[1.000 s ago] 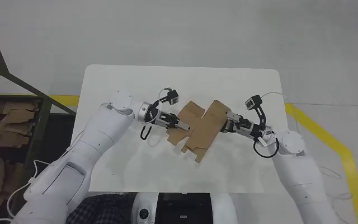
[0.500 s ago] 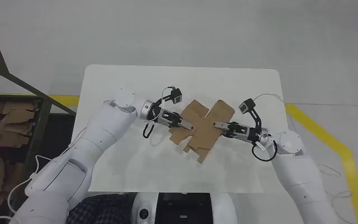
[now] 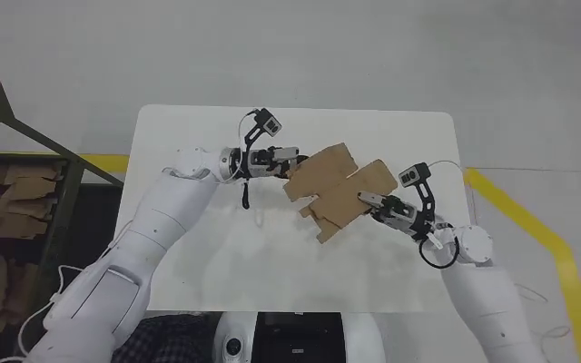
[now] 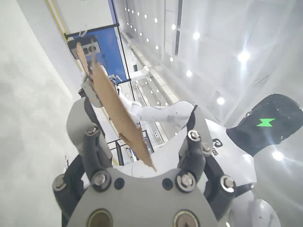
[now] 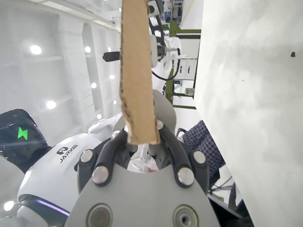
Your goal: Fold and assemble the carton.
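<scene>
The carton (image 3: pixel 336 186) is a flat brown cardboard blank held above the middle of the white table (image 3: pixel 182 263). My right gripper (image 3: pixel 365 198) is shut on the carton's near right edge; in the right wrist view the cardboard (image 5: pixel 136 72) stands edge-on, pinched in the right gripper (image 5: pixel 142 131). My left gripper (image 3: pixel 292 156) is at the carton's far left corner. In the left wrist view its fingers (image 4: pixel 79 119) are spread wide, and the carton (image 4: pixel 111 102) runs edge-on through the left gripper (image 4: pixel 137 109) without being pinched.
A dark rack with stacked cardboard (image 3: pixel 27 195) stands on the floor left of the table. A yellow floor line (image 3: pixel 517 213) runs past the right side. Bare tabletop lies in front of and behind the carton.
The carton has risen and swung toward the far right with the left gripper. The left gripper has let go of its near left edge and moved to the far left corner, open.
</scene>
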Controlling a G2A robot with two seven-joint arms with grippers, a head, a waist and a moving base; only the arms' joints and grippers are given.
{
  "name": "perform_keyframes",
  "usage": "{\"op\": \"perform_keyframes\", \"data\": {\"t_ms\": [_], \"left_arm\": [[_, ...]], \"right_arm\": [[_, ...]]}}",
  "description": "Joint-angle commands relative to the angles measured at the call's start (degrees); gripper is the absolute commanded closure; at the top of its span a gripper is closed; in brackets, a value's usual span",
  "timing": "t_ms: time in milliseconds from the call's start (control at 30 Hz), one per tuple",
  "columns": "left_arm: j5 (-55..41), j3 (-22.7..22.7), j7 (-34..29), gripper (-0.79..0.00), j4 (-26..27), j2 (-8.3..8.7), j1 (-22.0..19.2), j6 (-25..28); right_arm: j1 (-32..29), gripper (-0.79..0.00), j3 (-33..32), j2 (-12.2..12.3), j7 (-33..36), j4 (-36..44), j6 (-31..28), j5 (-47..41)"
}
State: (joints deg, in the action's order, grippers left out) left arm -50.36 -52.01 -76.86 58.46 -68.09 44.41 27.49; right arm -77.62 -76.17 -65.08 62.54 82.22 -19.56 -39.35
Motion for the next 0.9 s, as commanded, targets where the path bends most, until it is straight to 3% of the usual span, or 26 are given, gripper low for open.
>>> {"op": "perform_keyframes", "data": {"t_ms": [0,200,467,867], "left_arm": [[-0.3,-0.6,1.6,-0.785,-0.5,-0.15,0.7,1.5],[-1.3,-2.0,3.6,-0.785,-2.4,-0.62,1.8,3.6],[1.1,-2.5,5.2,-0.785,-3.4,-1.08,2.6,5.1],[0.7,-2.7,4.5,-0.785,-5.5,-1.93,3.4,4.5]], "right_arm": [[-2.6,0.0,-0.9,0.0,-3.8,2.4,-0.5,-0.2],[-9.8,0.0,-2.9,0.1,-16.9,10.1,-0.2,4.1],[-16.6,0.0,-2.4,0.0,-33.2,18.7,2.3,18.8],[-17.3,0.0,2.0,-0.9,-42.0,20.5,4.5,27.5]]}}
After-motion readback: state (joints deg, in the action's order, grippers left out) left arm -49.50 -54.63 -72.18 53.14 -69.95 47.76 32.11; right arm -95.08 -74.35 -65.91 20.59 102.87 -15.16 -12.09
